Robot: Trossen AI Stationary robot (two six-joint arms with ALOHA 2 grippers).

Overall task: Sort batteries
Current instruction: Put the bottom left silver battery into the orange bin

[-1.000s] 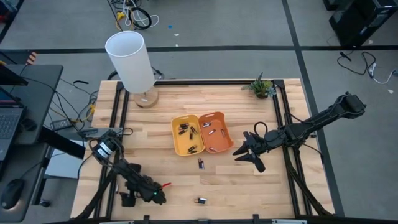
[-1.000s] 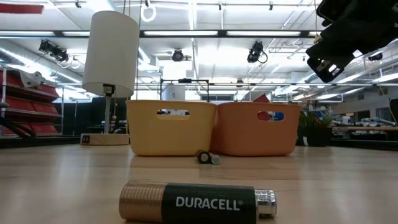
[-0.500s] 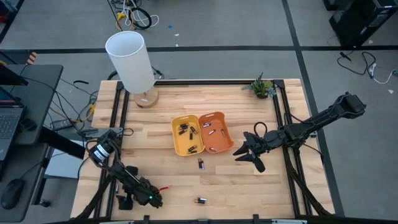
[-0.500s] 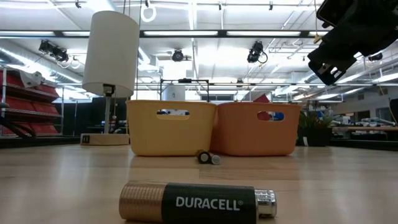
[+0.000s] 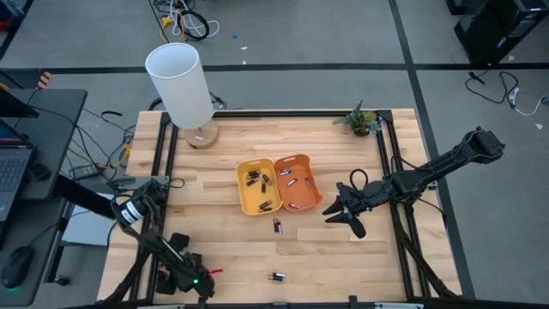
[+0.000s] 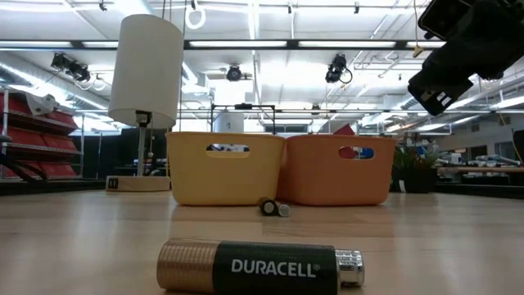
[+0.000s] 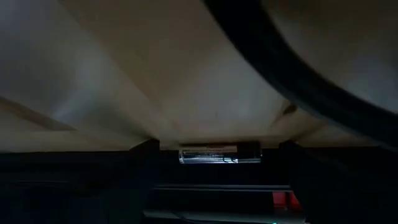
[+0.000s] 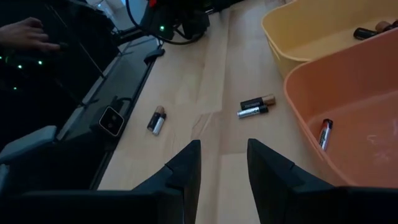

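Right gripper (image 5: 341, 215) hovers, fingers slightly apart and empty, just beside the orange tray (image 5: 310, 204), seemingly lining up the loose batteries (image 8: 255, 106) below it on the worktop (image 5: 223, 232).

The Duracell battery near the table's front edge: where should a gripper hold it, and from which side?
Probably at mid-body, coming straight down from above. The battery lies flat on its side on the table, with a silver one right beside it, so there is little room to close across its round body, but the ends are small and might slip.
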